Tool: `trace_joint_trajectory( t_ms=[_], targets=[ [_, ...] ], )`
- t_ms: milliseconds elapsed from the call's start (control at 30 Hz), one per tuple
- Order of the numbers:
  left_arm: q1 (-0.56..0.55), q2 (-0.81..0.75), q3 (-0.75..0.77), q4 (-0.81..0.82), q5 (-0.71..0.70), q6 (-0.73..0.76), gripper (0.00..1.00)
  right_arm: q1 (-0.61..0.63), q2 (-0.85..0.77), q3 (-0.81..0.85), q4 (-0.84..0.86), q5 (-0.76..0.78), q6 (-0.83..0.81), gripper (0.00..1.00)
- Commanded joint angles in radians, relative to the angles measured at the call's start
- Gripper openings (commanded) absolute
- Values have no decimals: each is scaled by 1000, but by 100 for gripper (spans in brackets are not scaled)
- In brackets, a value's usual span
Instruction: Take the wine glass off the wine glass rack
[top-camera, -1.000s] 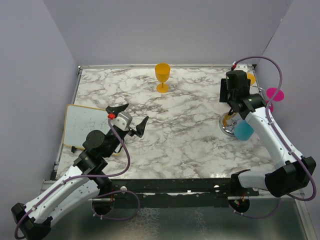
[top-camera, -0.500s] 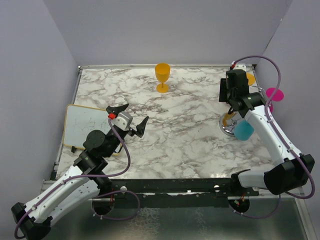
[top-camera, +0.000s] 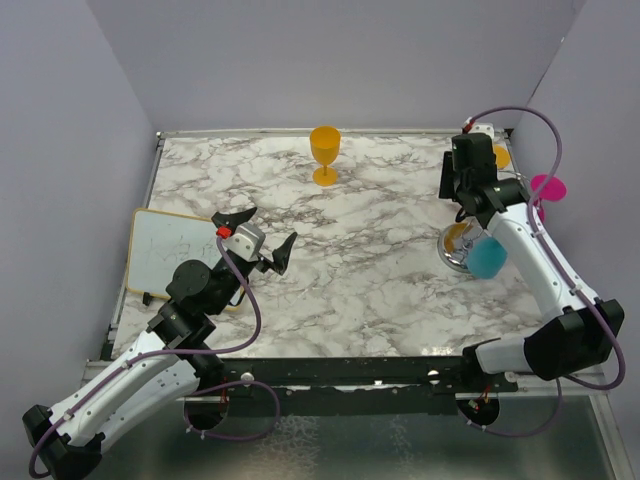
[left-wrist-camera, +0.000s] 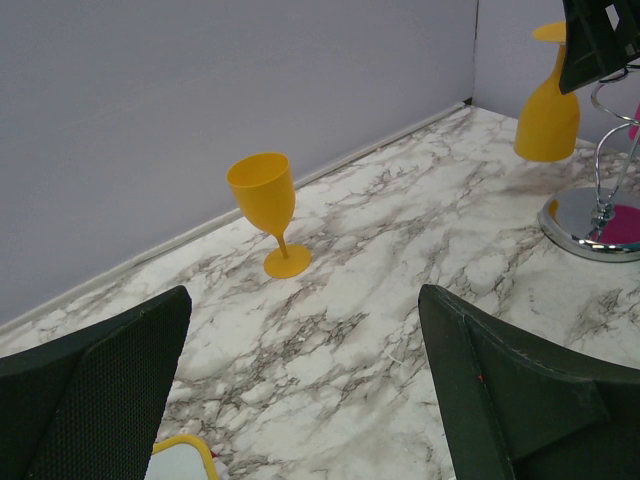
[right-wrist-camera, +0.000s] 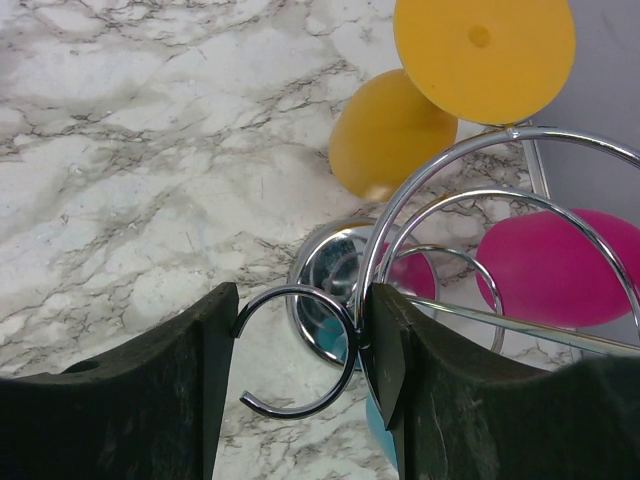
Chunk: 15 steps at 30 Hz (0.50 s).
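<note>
Chrome wire arms curl from the wine glass rack (left-wrist-camera: 580, 212) at the tabletop's (top-camera: 380, 280) right edge, where an orange wine glass (right-wrist-camera: 390, 135), a pink glass (right-wrist-camera: 560, 265) and a teal glass (top-camera: 488, 260) hang upside down over its round mirrored base. Above it, the right gripper (right-wrist-camera: 298, 330) is clamped on one wire loop, while the left gripper (left-wrist-camera: 302, 320) gapes wide, well apart.

Robot lab cell: plain partition walls (top-camera: 350, 60) around marble-patterned table (top-camera: 380, 270).

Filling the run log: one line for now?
left gripper: open, empty | right gripper: shut on loop of wine glass rack | yellow wine glass: hanging on rack
</note>
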Motion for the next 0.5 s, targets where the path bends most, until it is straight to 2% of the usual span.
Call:
trace_joint_trajectory(
  t_ms=[0, 467],
  targets=[
    [-5, -5, -1, 16, -17, 7, 100, -8, 19, 42, 52, 4, 33, 53],
    [-7, -10, -1, 17, -16, 6, 100, -17, 76, 88, 128, 75, 78, 53]
  ],
)
